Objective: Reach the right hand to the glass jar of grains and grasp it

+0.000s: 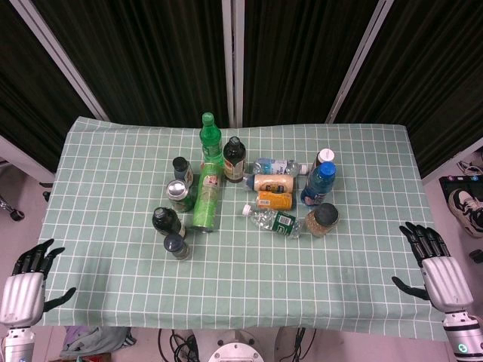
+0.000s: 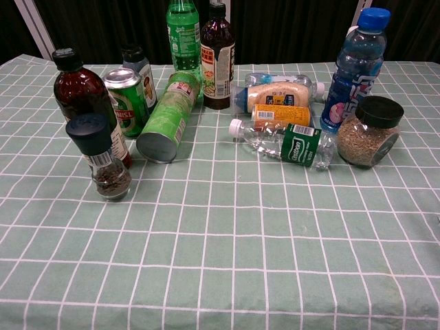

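The glass jar of grains [image 1: 323,219] has a black lid and stands upright at the right end of the cluster; in the chest view the jar [image 2: 368,134] sits just right of a lying clear bottle. My right hand [image 1: 436,258] hovers at the table's front right edge with fingers spread and nothing in it, well to the right of the jar and nearer the front. My left hand [image 1: 26,281] is off the front left corner, fingers apart and holding nothing. Neither hand shows in the chest view.
A blue bottle [image 1: 319,183] stands right behind the jar. A clear bottle with a green label [image 1: 275,219] lies to its left, beside an orange jar [image 1: 275,200] and a mayonnaise bottle [image 1: 273,183]. A green chips can [image 1: 204,204], soda bottle, dark bottles and a pepper grinder [image 1: 176,246] crowd the left.
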Tool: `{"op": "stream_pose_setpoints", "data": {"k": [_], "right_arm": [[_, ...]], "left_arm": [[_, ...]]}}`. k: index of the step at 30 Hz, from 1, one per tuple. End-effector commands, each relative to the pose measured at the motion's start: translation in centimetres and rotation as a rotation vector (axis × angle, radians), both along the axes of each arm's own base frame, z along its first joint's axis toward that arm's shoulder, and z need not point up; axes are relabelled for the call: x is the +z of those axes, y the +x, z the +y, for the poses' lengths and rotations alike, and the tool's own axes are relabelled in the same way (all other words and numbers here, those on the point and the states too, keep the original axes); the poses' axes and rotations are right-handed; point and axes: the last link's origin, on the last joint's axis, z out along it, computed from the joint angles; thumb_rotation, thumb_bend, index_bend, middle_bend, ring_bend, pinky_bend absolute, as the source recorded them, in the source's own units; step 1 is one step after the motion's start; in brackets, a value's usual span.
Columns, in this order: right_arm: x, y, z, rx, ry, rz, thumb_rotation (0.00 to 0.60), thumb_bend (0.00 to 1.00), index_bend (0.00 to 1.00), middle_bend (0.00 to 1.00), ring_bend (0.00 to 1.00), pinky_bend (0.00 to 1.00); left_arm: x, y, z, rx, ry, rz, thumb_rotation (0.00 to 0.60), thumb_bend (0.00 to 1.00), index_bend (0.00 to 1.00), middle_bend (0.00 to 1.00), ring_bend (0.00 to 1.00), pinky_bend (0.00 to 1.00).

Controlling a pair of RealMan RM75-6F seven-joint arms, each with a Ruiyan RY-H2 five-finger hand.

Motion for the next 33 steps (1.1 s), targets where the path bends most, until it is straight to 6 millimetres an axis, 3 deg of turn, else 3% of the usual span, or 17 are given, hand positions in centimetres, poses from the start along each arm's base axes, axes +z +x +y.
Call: {"op": "stream_pose_setpoints", "data": {"k": [1,7,12,16,19,25,33], "right_arm": [[0.0,0.1,-0.5,0.003,0.004,0.007,0.6,0.08,0.0,0.02,0.0,0.0],[-0.3,1.3,-2.1,0.058,0.043,0.063,0.6,0.08,0.0,0.02,0.0,0.0],[-0.9,5.0,-5.9,0.234,0.117,0.273,0.6,0.07,0.0,0.03,0.0,0.0],[-3.0,8.3,-9.6,0.392,0.174,0.552,0.6,0.02,0.0,0.04,0.0,0.0],[-5.0,9.8,-11.2,0.456,0.225,0.703,0.6,0.0,0.0,0.04,0.0,0.0],[-8.6,10.9,-13.4,0.514,0.294,0.886,0.6,0.0,0.0,0.0,0.0,0.0],[-11.3,11.5,-14.9,0.539,0.312,0.966,0.6,0.0,0.0,0.0,0.0,0.0]], "left_arm": [[0.0,0.0,0.1,0.004,0.002,-0.004,0.6,0.0,0.23,0.11,0.11,0.16],[-0.2,-0.1,-0.1,0.006,-0.007,0.0,0.6,0.0,0.23,0.11,0.11,0.16],[-0.2,-0.2,-0.3,0.011,-0.003,-0.009,0.6,0.0,0.23,0.11,0.11,0.16],[-0.1,-0.1,-0.7,0.012,0.006,-0.014,0.6,0.0,0.23,0.11,0.11,0.16],[-0.2,-0.3,-1.0,0.028,0.009,-0.022,0.6,0.0,0.23,0.11,0.11,0.16],[0.0,-1.0,-1.7,0.064,0.016,-0.03,0.6,0.0,0.23,0.11,0.11,0.16],[0.0,-1.2,-1.8,0.071,0.018,-0.035,0.6,0.0,0.23,0.11,0.11,0.16]]}}
